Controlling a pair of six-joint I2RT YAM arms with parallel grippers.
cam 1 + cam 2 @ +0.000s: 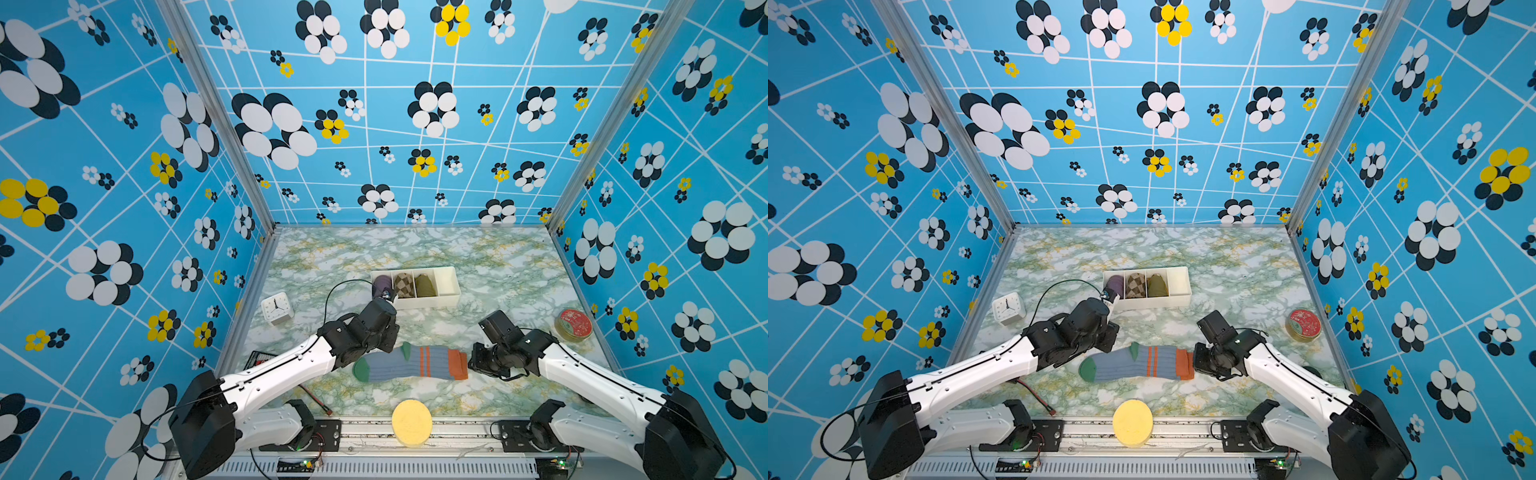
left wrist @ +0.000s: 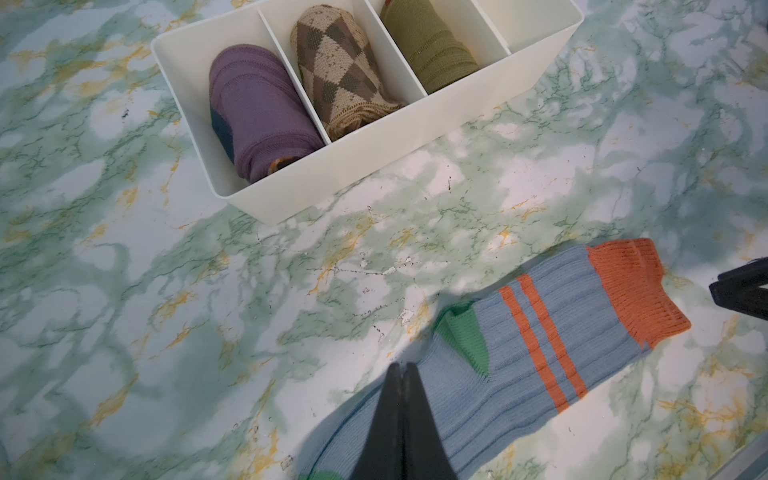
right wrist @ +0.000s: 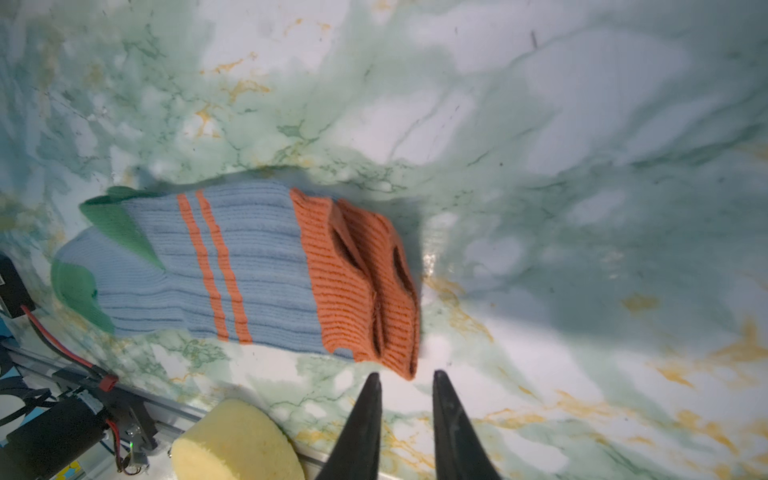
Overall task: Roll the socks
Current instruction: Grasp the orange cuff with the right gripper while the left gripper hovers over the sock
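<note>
Left gripper (image 2: 401,369) sits closest in its wrist view: black fingers (image 2: 384,419) pressed together, no gap, tips over the foot part of the socks (image 2: 540,353), just short of the green heel. Cannot tell if the tips touch the fabric or pinch any of it.

Right gripper (image 3: 406,376) has its fingers (image 3: 451,419) apart with a narrow gap and nothing between them. Its tips stand just short of the orange cuff end of the socks (image 3: 232,270), not touching.

Socks (image 1: 409,365) lie flat and unrolled on the table (image 1: 498,266) between the two grippers. One is stacked on the other; both cuff openings show in the right wrist view. Cuffs point at the right gripper. Green toes point the other way and lie under the left arm's wrist in both top views.

White divided box (image 2: 374,166) stands ahead of the left gripper, well apart from the socks. It holds a purple roll (image 2: 257,112), a checkered roll (image 2: 336,70) and an olive roll (image 2: 428,45), one per compartment, side by side.

Yellow round sponge (image 3: 237,444) lies near the right gripper at the table's front edge, apart from the socks. White clock (image 1: 276,307) stands out past the left gripper, on the side away from the socks. Red-lidded tin (image 1: 574,325) stands behind the right gripper, beyond its wrist.
</note>
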